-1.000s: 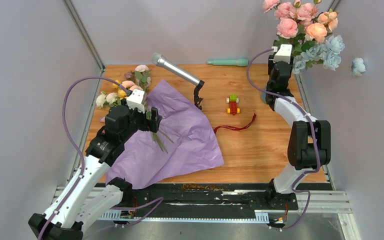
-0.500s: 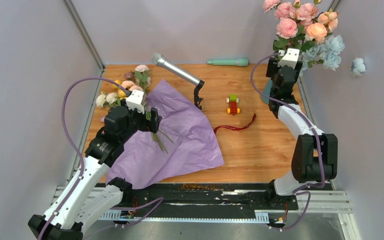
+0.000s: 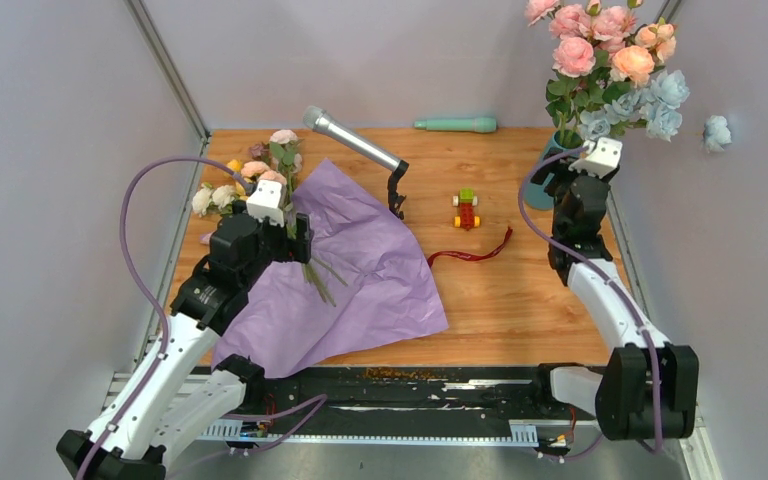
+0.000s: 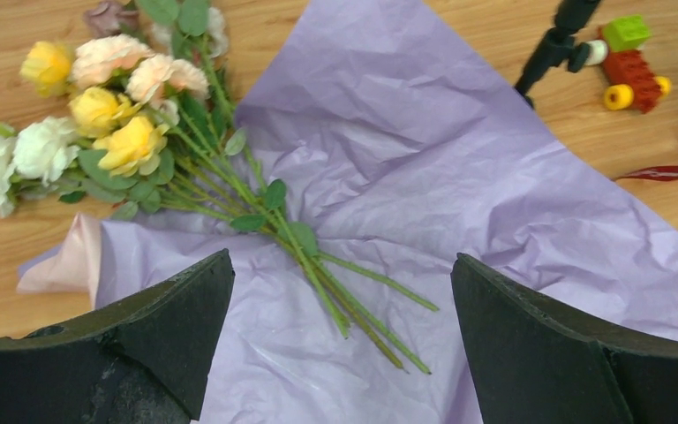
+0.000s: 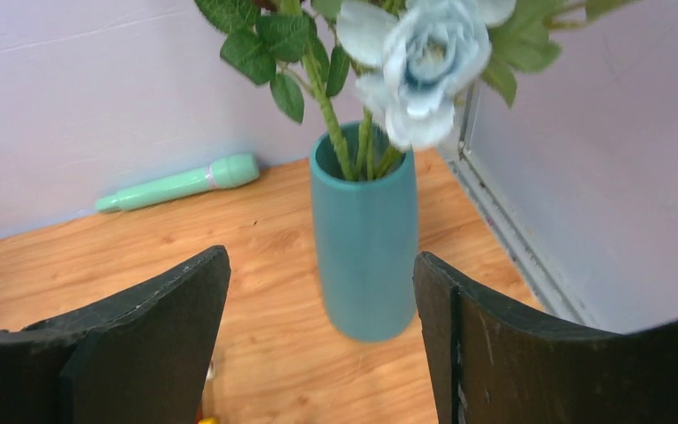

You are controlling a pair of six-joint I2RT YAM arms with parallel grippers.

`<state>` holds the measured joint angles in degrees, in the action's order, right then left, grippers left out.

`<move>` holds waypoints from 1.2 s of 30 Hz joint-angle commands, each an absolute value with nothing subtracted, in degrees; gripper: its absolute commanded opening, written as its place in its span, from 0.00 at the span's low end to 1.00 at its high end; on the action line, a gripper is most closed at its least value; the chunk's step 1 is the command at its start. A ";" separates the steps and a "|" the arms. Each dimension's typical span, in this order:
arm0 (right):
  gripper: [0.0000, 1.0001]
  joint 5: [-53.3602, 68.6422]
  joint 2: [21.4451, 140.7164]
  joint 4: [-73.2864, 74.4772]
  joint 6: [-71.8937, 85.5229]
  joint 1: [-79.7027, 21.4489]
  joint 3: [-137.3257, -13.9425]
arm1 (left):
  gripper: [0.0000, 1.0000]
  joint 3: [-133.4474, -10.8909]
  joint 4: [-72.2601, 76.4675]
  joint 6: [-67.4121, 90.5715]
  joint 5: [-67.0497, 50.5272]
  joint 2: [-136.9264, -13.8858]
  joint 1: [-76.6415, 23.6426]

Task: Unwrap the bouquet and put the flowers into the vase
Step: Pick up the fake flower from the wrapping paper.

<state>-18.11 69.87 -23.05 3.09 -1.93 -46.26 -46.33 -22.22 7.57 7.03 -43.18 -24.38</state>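
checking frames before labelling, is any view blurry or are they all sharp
Right wrist view: the pale blue flower and the vase are smeared, likely motion blur. Left wrist view: sharp, roses and paper wrap creases crisp. Top view: evenly lit, no glare.

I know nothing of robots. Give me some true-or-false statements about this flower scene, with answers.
1. The purple paper lies spread open on the table. True.
2. The vase is empty. False: leafy stems stand in it.
3. The red ribbon is tied round the roses. False: it lies loose near the toy.
4. The left gripper is open above the roses' stems. True.
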 commanded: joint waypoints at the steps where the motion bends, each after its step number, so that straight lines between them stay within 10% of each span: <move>1: 0.77 -13.02 62.79 -21.17 10.49 -1.76 -40.56 | 1.00 -47.26 -22.60 8.24 15.03 -44.01 -23.69; 17: 0.70 -6.68 45.74 -0.75 13.68 -1.76 -35.28 | 0.97 -42.72 -18.13 20.85 5.49 -53.47 -12.45; 25: 0.71 -6.84 45.09 2.58 13.35 -1.76 -36.48 | 0.62 -44.27 -17.41 21.45 0.66 -65.57 -11.80; 36: 0.73 -6.03 45.08 2.74 13.97 -1.76 -36.65 | 0.53 -44.47 -20.78 20.12 -3.65 -76.63 -11.78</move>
<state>-6.79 45.91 3.75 12.88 -1.93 -35.42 -42.70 -19.75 20.64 -1.04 -74.41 -12.23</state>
